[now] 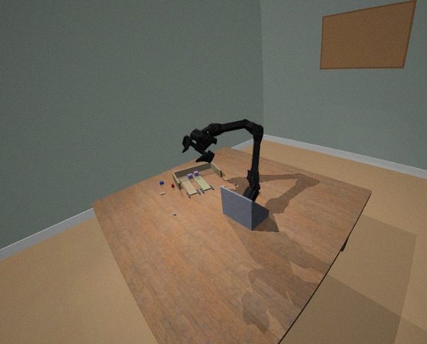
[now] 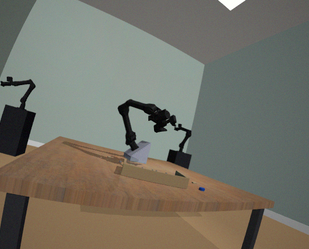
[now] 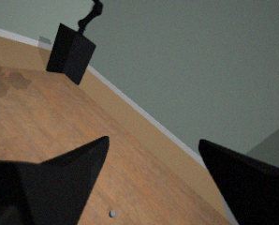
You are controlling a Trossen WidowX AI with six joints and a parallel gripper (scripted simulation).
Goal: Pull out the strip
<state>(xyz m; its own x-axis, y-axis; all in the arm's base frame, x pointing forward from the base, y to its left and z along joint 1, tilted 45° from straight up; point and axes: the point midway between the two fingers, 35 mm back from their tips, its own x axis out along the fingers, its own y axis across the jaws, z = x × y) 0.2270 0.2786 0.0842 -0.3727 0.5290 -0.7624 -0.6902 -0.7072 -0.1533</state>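
Two small purple cubes, one on the left [image 1: 189,175] and one on the right [image 1: 195,173], sit at the back ends of two pale strips, the left strip [image 1: 189,187] and the right strip [image 1: 203,183]. Which cube bears a label is too small to tell. The strips lie side by side, with dark pieces at their front ends. A tan low wall [image 1: 203,168] [image 2: 154,176] stands around their back and sides, and hides them in the exterior view. My gripper [image 1: 190,155] [image 2: 170,127] [image 3: 154,142] is open and empty, high above the wall and cubes.
A grey-blue wedge block [image 1: 237,208] [image 2: 143,154] stands by the arm's base. A blue piece [image 1: 161,182] [image 2: 201,189], a red piece [image 1: 172,185] and a pale piece [image 1: 162,193] lie left of the wall. A small grey piece [image 1: 174,213] lies nearer the front.
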